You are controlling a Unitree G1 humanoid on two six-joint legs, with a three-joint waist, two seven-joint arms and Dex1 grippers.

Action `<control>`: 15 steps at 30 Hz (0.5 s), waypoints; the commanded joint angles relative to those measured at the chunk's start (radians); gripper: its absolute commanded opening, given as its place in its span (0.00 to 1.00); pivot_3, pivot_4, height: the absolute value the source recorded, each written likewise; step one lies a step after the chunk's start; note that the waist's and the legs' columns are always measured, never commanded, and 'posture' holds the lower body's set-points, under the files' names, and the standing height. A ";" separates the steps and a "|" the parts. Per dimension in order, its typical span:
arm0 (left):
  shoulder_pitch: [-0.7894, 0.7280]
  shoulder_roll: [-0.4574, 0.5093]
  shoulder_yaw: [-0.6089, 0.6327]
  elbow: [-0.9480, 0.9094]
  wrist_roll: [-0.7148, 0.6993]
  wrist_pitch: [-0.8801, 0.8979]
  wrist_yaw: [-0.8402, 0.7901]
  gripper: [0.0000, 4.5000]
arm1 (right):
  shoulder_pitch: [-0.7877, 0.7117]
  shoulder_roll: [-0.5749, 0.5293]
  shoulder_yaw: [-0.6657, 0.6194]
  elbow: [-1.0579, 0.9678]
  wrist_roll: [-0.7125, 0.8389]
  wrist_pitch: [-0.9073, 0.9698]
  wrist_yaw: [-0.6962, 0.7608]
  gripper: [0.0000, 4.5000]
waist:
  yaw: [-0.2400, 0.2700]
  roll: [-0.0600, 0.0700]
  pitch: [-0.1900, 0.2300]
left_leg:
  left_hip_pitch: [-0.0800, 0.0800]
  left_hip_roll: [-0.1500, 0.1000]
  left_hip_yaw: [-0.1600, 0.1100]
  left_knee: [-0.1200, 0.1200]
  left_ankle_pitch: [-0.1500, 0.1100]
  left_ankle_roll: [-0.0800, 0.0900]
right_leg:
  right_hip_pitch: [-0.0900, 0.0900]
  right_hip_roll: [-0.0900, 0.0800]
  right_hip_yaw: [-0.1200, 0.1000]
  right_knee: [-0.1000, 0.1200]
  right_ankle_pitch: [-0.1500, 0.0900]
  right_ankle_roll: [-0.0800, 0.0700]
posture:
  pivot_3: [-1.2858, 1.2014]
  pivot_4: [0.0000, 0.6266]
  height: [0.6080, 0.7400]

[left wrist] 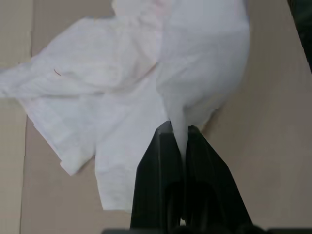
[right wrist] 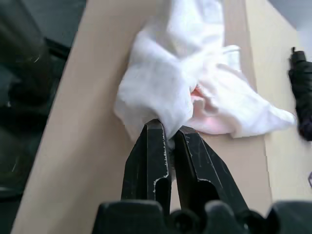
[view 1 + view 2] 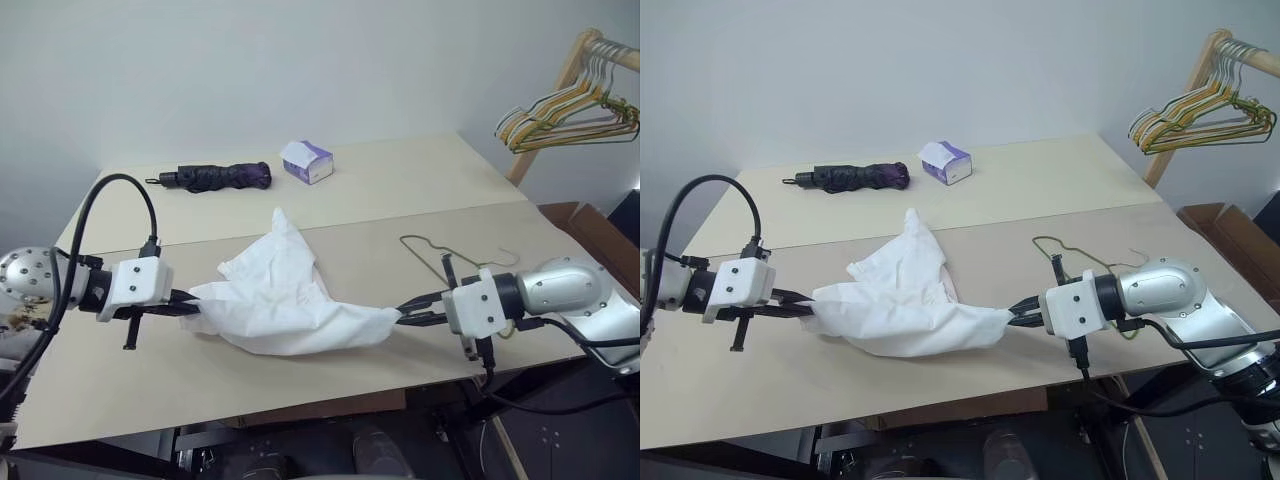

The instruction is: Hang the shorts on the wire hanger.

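We see the shorts (image 3: 285, 300) on the table (image 3: 400, 190); right of them the wire hanger (image 3: 440, 255), behind them an umbrella (image 3: 215, 177) and a box (image 3: 307, 161).

matt white cloth shorts (image 3: 285, 300), thin wire hanger (image 3: 440, 255)

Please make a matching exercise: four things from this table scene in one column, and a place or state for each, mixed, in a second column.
1. shorts
2. wire hanger
3. folded umbrella
4. tissue box

a. lies flat, near the right end effector
b. dark, at the table's far left
c. pinched at both ends and stretched
d. white and purple, at the far middle

Pairs: 1-c, 2-a, 3-b, 4-d
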 commanded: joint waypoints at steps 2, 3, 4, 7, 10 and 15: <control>-0.419 -0.164 -0.055 0.229 0.134 0.108 0.270 0.00 | -0.431 0.270 -0.063 0.371 -0.136 0.147 -0.182 0.01 | -0.024 -0.001 0.001 | -0.002 -0.004 -0.001 0.002 0.002 0.001 | 0.001 0.000 -0.001 -0.001 0.003 0.003 | 0.38 0.00 1.00; -0.513 -0.203 -0.063 0.299 0.170 0.130 0.344 0.00 | -0.518 0.323 -0.061 0.474 -0.201 0.135 -0.245 0.01 | -0.028 -0.001 0.001 | -0.001 -0.006 -0.004 0.002 0.005 0.002 | 0.002 0.000 -0.003 -0.001 0.004 0.005 | 0.38 0.00 1.00; -0.615 -0.242 -0.072 0.382 0.215 0.154 0.437 0.00 | -0.611 0.373 -0.057 0.593 -0.268 0.117 -0.324 0.01 | -0.034 -0.001 0.001 | -0.002 -0.007 -0.005 0.000 0.009 0.006 | 0.001 0.000 -0.003 -0.002 0.005 0.006 | 0.38 0.00 1.00; -0.880 -0.336 -0.084 0.652 0.331 0.136 0.737 0.00 | -0.843 0.472 -0.034 0.923 -0.447 0.028 -0.565 0.01 | -0.052 -0.002 0.001 | -0.002 -0.009 -0.007 0.000 0.010 0.010 | 0.001 -0.002 -0.004 -0.002 0.006 0.006 | 0.39 0.00 1.00; -1.101 -0.383 -0.105 0.919 0.446 0.032 1.076 0.00 | -1.022 0.535 -0.013 1.188 -0.594 -0.078 -0.845 0.01 | -0.073 -0.002 0.001 | -0.007 -0.011 -0.007 -0.002 0.009 0.011 | -0.003 -0.004 -0.004 -0.001 0.007 0.003 | 0.39 0.00 1.00; -1.352 -0.365 -0.132 1.162 0.586 -0.181 1.644 0.00 | -1.156 0.567 -0.024 1.368 -0.736 -0.272 -1.274 0.01 | -0.112 -0.003 0.001 | -0.030 -0.013 0.002 0.000 0.013 0.005 | -0.035 -0.011 0.002 0.016 0.007 0.003 | 0.39 0.00 1.00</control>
